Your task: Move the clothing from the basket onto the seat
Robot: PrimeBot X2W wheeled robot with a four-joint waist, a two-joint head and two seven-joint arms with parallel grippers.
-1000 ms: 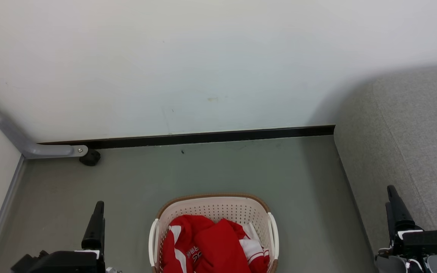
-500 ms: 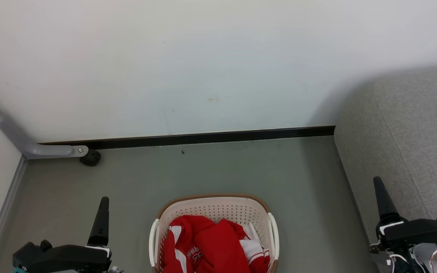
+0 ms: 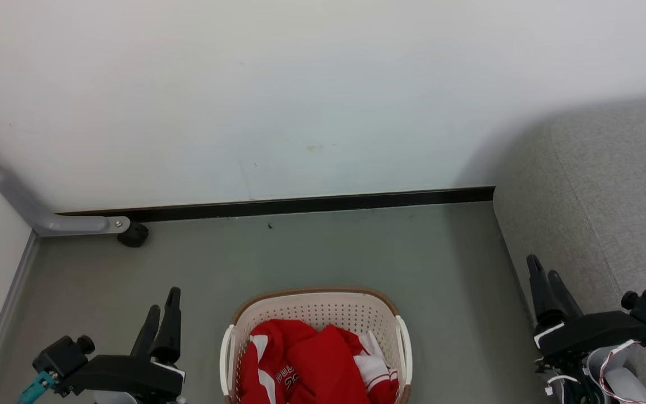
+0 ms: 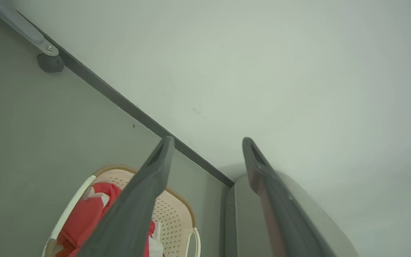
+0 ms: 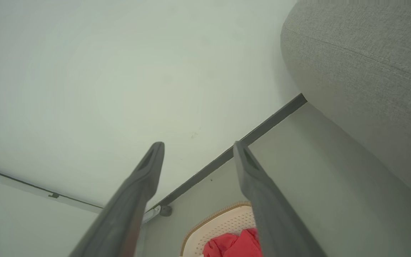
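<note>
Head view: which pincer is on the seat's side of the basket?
The right pincer, at the lower right by the edge of the grey seat. The left pincer is over the floor on the other side of the basket.

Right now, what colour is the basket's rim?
Brown, on the basket; its walls are cream. The head view shows it best.

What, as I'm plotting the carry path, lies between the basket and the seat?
Bare grey floor; in the head view the basket and seat stand apart.
</note>
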